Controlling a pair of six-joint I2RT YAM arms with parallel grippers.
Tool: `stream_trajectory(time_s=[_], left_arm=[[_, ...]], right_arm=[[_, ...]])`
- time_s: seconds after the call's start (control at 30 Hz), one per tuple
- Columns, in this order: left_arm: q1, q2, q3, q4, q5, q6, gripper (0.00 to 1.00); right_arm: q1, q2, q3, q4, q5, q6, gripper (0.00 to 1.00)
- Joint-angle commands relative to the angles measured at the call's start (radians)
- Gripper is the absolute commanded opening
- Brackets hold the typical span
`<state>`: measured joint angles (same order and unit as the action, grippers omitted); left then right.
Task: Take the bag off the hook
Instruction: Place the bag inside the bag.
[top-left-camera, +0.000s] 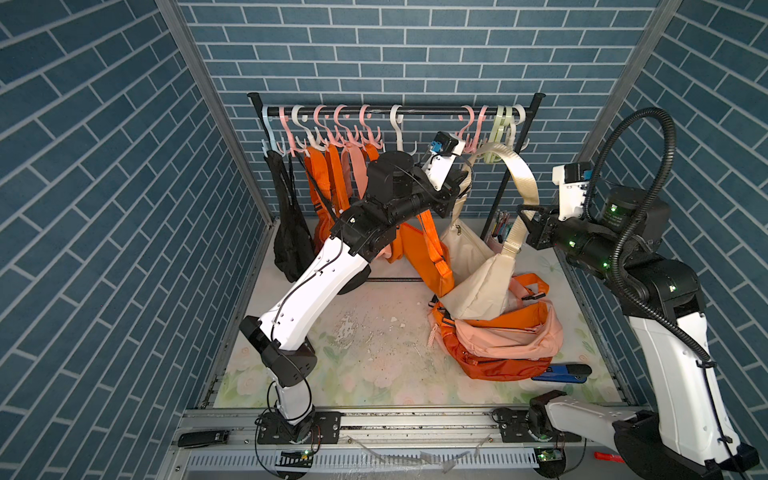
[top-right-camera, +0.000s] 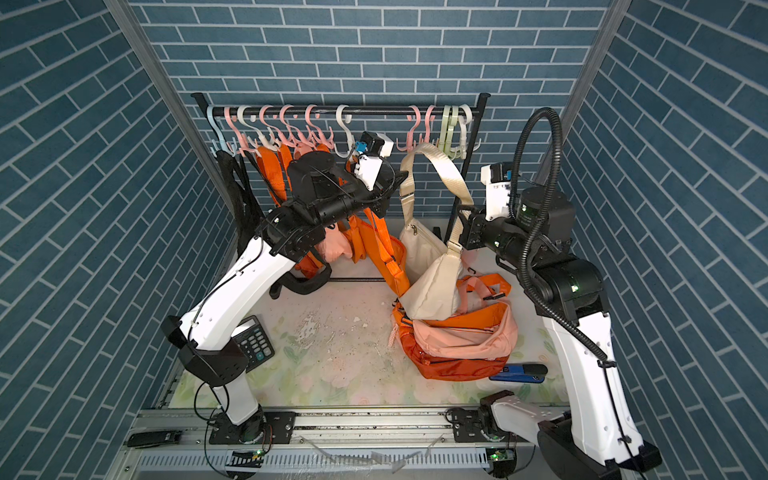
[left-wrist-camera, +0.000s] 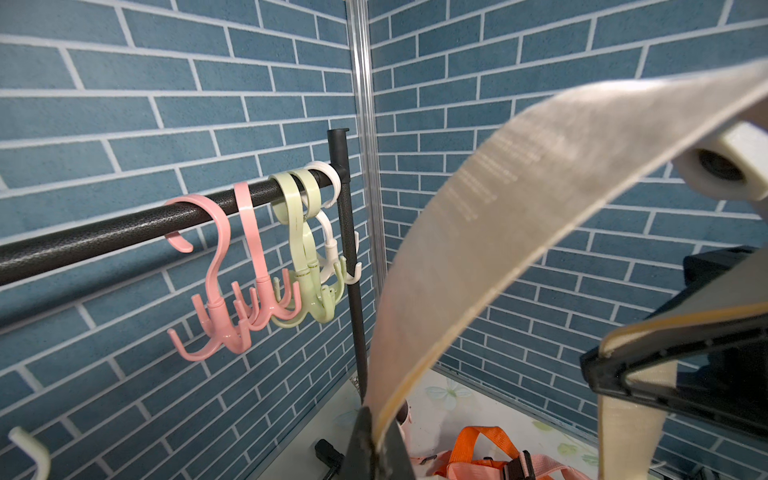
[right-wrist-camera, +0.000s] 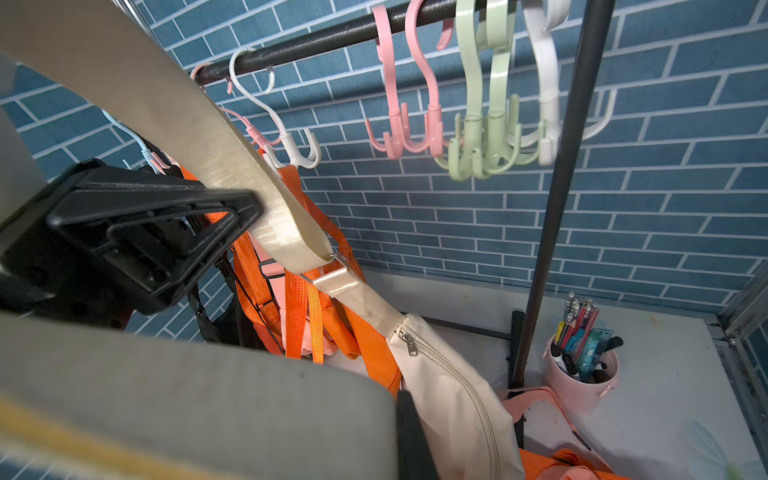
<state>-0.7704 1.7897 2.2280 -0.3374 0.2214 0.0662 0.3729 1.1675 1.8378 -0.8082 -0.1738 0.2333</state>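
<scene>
below the right end of the rail (top-left-camera: 432, 111), the cream bag (top-left-camera: 478, 286) slumps against the pile of orange and pink bags (top-left-camera: 498, 345), and its strap (top-left-camera: 521, 174) arches up between my two arms. the left fingers (left-wrist-camera: 362, 451) are clamped shut on one leg of the strap. the right fingers (top-left-camera: 525, 214) are pinched on the other leg, nearer the bag. in both top views the arch seems to brush the green hooks (right-wrist-camera: 473, 137), but both wrist views show their prongs bare, so i judge the strap is clear of the hook. to finish well i would draw both arms back toward me together, keeping the arch taut and away from the prongs. then i would lower the bag onto the surface (top-left-camera: 374, 357) before letting go. the main risk is slack webbing snagging a prong.
</scene>
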Motion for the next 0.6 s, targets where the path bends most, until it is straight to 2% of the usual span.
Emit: stream_trajectory(time_s=[0.0, 0.33, 0.57], left_arm=[[-0.01, 0.01, 0.042, 0.007, -0.014, 0.021, 0.0], [-0.039, 0.014, 0.063, -0.013, -0.029, 0.042, 0.0], [-0.057, -0.06, 0.016, -0.015, -0.066, 0.082, 0.0]], right_arm=[[-0.002, -0.03, 0.052, -0.031, 0.041, -0.042, 0.0], [-0.003, -0.043, 0.111, -0.09, 0.064, -0.052, 0.0], [-0.002, -0.077, 0.131, -0.123, 0.115, -0.048, 0.0]])
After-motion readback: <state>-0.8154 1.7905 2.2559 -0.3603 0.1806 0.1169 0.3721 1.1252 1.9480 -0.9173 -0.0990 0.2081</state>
